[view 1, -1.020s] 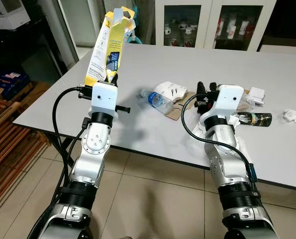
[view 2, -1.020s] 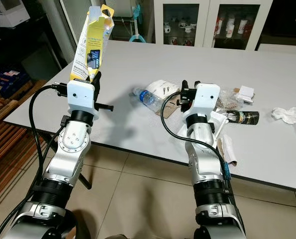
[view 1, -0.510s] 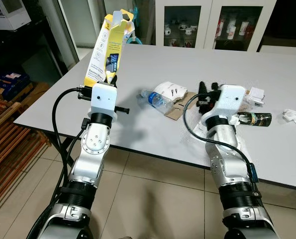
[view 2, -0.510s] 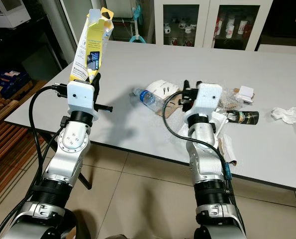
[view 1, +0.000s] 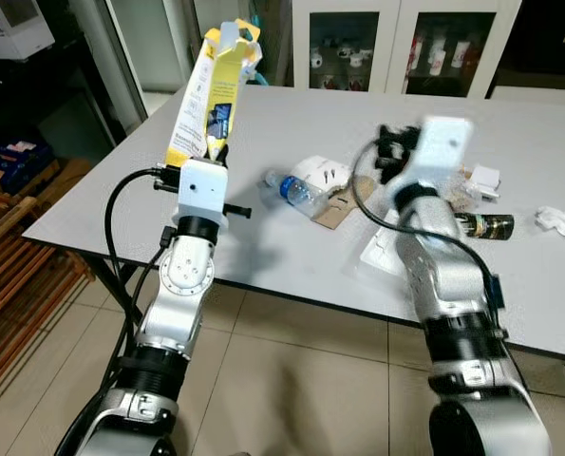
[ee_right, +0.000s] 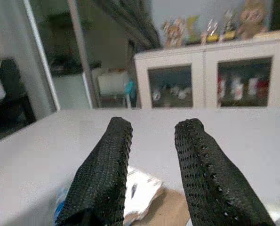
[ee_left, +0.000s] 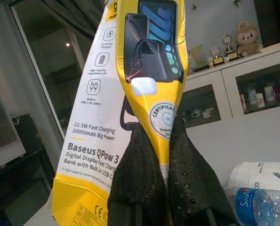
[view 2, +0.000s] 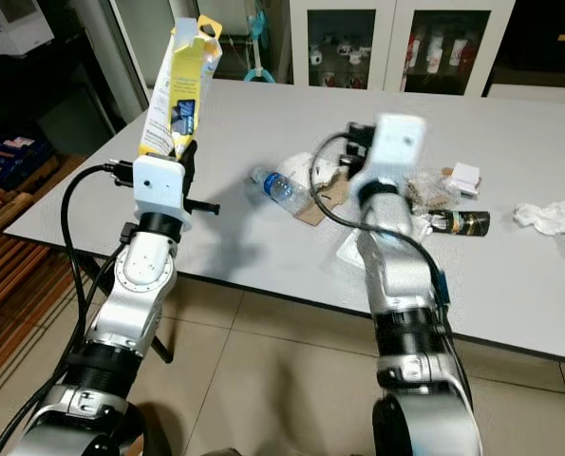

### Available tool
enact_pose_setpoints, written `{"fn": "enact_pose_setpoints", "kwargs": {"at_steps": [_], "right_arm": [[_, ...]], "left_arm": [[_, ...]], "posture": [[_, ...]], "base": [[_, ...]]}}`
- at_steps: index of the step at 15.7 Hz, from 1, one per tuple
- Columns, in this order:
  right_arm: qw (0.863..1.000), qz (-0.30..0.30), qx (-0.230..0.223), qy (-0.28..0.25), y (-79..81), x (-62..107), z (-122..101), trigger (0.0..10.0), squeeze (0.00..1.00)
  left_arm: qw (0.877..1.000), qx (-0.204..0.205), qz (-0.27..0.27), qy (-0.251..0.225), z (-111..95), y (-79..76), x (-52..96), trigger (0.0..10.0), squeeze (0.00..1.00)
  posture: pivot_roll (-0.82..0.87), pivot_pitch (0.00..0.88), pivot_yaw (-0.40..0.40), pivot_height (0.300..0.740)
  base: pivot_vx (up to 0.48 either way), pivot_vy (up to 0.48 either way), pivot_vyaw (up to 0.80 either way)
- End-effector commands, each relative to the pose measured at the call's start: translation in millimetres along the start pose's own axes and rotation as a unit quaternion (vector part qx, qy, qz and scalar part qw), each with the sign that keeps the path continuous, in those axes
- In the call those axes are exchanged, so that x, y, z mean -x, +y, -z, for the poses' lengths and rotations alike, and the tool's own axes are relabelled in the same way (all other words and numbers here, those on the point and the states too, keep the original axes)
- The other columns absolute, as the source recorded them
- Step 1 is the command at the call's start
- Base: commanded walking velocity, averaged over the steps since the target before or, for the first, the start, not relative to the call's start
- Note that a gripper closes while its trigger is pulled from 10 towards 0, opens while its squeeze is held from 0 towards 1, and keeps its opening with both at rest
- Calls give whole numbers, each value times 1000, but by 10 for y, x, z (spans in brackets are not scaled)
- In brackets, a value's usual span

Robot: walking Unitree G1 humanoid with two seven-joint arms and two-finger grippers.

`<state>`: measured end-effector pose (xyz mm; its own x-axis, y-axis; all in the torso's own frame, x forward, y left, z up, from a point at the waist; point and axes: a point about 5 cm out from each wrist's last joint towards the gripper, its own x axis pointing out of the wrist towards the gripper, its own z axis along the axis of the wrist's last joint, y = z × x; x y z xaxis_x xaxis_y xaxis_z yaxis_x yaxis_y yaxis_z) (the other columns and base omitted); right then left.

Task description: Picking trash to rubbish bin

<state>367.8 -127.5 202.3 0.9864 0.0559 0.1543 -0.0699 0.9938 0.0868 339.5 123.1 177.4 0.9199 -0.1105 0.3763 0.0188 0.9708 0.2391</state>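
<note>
My left gripper (ee_left: 161, 141) is raised over the near left corner of the grey table (view 1: 291, 123), its two black fingers pinched together on the lower end of a yellow and white power bank box (view 1: 210, 90), which stands upright above the wrist with its top flap open. My right gripper (ee_right: 154, 141) is lifted above the litter in the middle of the table, blurred in the head views; its fingers stand apart with nothing between them. Below and around it lie a plastic water bottle (view 1: 294, 189) with a blue label, a white packet (view 1: 324, 173), a piece of brown cardboard (view 1: 335, 208), a dark bottle (view 1: 484, 226) on its side, and, far right, crumpled white tissue (view 1: 560, 218).
</note>
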Motion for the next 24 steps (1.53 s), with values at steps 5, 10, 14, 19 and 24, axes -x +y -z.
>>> {"fn": "enact_pose_setpoints", "kwargs": {"at_steps": [5,10,14,19,24], "right_arm": [[985,47,-52,160,-79,131,567,10000,0],[991,37,-89,98,-102,107,377,10000,1000],[992,38,-91,75,-125,72,256,10000,1000],[992,38,-92,80,-128,75,258,10000,1000],[991,40,-93,86,-138,86,277,10000,1000]], "left_arm": [[1000,-3,15,10,36,-26,40,10000,0],[1000,-2,21,13,42,-57,46,10000,0],[1000,-2,26,15,41,-76,47,10000,0],[999,-2,28,20,48,-77,50,10000,0],[999,0,34,24,57,-95,62,10000,0]], "posture": [[6,0,66,740],[-4,0,75,740],[7,0,74,740],[13,0,72,740],[15,0,73,740]], "base": [[0,0,0],[0,0,0],[0,0,0],[0,0,0],[0,0,0]]}}
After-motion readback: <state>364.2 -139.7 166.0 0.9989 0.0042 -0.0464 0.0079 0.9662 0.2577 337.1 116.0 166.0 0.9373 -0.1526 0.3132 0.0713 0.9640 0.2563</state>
